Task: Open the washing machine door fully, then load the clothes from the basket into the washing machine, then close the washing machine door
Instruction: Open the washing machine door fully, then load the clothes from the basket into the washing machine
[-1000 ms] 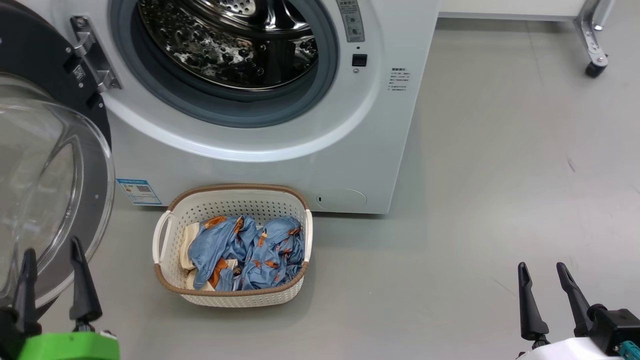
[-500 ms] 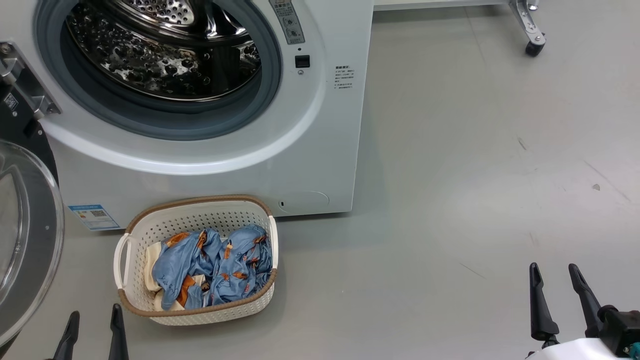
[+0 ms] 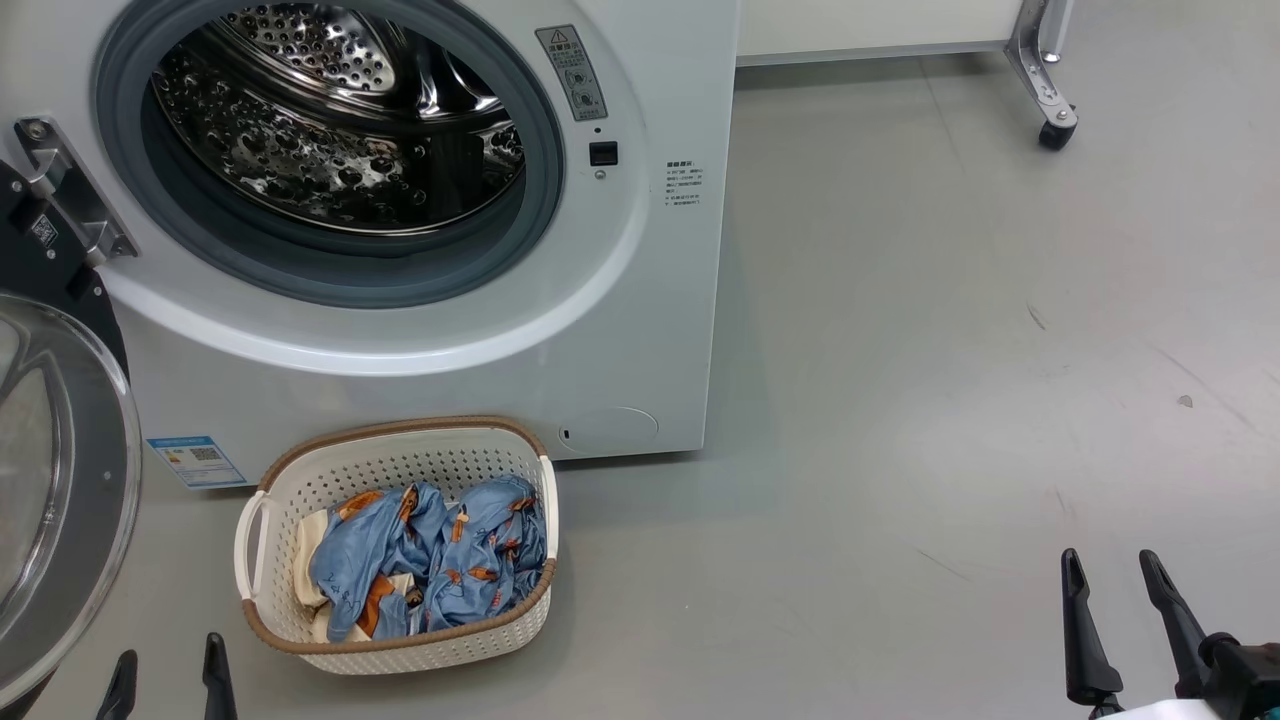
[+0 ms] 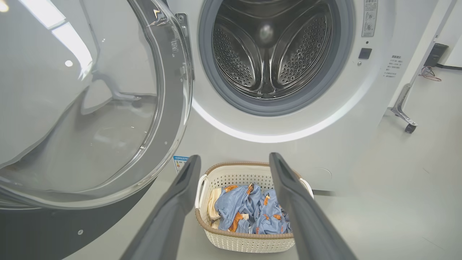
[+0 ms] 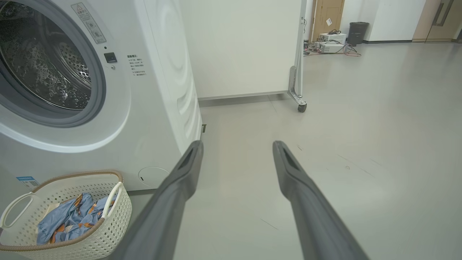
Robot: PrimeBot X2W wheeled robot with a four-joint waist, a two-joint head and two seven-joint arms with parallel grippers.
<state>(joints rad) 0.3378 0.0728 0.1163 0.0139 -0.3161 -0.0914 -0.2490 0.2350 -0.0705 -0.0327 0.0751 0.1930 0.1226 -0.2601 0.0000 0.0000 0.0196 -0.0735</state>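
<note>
The washing machine (image 3: 640, 330) stands with its steel drum (image 3: 330, 150) bare. Its door (image 3: 50, 480) hangs swung out at the left, the glass bowl bulging toward me (image 4: 90, 108). On the floor against the machine's front sits the basket (image 3: 400, 650), holding the crumpled blue clothes (image 3: 440, 555) with some cream cloth. My left gripper (image 3: 168, 655) is open and empty, a little short of the basket's near left corner. In the left wrist view the left gripper (image 4: 234, 157) frames the basket (image 4: 252, 245) and the clothes (image 4: 252, 213). My right gripper (image 3: 1110, 560) is open over bare floor, far right of the basket (image 5: 115, 216).
A white panel on a metal foot with a caster (image 3: 1045, 100) stands behind and right of the machine. Grey floor spreads wide to the right. Far back in the right wrist view are a dark bin (image 5: 357, 32) and cabled equipment.
The head camera has turned, so the whole picture shifted left and then slightly down. My left gripper now shows lower in the head view. Both grippers stay open, and the basket sits unmoved.
</note>
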